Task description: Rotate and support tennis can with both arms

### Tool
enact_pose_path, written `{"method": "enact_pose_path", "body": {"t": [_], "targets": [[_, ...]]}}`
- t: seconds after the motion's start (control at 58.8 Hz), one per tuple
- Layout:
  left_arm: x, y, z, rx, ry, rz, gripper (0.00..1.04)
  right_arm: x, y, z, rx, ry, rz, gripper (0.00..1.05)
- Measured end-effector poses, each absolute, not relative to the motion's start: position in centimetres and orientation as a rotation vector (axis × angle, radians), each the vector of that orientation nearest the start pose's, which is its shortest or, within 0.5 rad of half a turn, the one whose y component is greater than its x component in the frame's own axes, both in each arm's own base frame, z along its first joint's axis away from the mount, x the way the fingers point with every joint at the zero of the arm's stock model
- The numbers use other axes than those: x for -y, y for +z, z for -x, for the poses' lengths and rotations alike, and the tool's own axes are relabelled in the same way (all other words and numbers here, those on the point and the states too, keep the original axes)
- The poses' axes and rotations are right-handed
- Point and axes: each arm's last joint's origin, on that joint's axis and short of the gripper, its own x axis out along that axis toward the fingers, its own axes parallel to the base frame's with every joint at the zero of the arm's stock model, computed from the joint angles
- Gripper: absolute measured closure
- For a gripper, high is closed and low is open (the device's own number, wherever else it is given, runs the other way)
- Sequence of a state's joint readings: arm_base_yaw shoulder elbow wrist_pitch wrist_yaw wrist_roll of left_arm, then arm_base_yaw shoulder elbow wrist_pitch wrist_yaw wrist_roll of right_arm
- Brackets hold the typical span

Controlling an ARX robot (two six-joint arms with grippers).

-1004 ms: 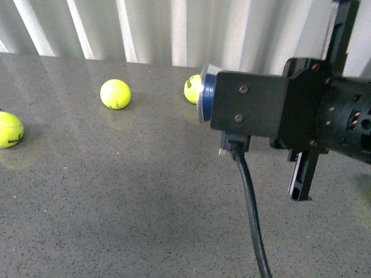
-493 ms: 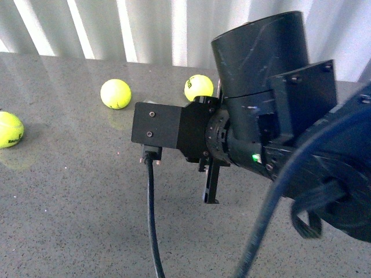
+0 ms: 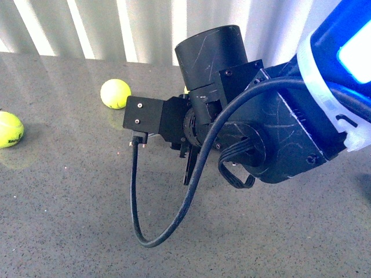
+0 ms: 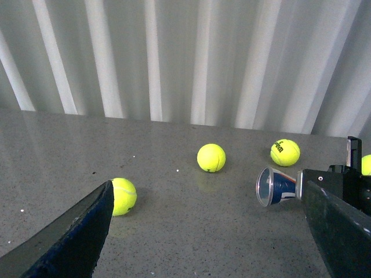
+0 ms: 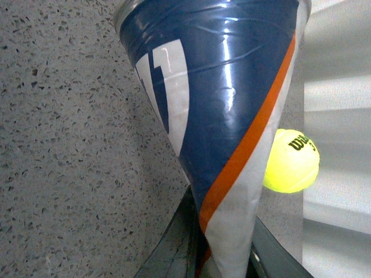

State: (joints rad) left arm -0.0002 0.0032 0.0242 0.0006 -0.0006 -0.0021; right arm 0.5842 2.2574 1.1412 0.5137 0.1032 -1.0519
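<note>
In the left wrist view the tennis can [image 4: 277, 186] lies tilted just above the grey table, its clear open mouth facing away from the black right gripper that holds its labelled end. The right wrist view is filled by the can's navy, white and orange label [image 5: 226, 98]. My right gripper [image 5: 223, 249] is shut on it, with a dark finger [image 5: 171, 249] on either side. My left gripper [image 4: 208, 243] is open wide, short of the can and apart from it. In the front view the right arm [image 3: 243, 133] hides the can.
Yellow-green tennis balls lie loose on the table: one [image 4: 211, 157] in the middle, one [image 4: 285, 152] behind the can, one [image 4: 123, 196] by a left finger. The front view shows two more clearly [image 3: 115, 94] [image 3: 8, 128]. A white slatted wall [image 4: 174, 58] closes the far edge.
The right arm has swung left across the front view and turned, so its wrist box now sits left of centre. The can's rim, visible a second ago, is now hidden behind the arm.
</note>
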Motion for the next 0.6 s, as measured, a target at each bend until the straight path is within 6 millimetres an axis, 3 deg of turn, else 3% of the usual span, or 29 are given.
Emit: {"method": "enact_pose_path", "body": {"t": [0.204, 0.595], "targets": [[0.0, 17.2, -9.6, 0.022, 0.000, 0.002, 0.07, -24.0, 5.5, -35.3, -0.273, 0.764, 1.176, 0.97], [0.0, 17.2, -9.6, 0.022, 0.000, 0.002, 0.07, -22.7, 4.7, -35.4, -0.315, 0.735, 1.176, 0.97]]}}
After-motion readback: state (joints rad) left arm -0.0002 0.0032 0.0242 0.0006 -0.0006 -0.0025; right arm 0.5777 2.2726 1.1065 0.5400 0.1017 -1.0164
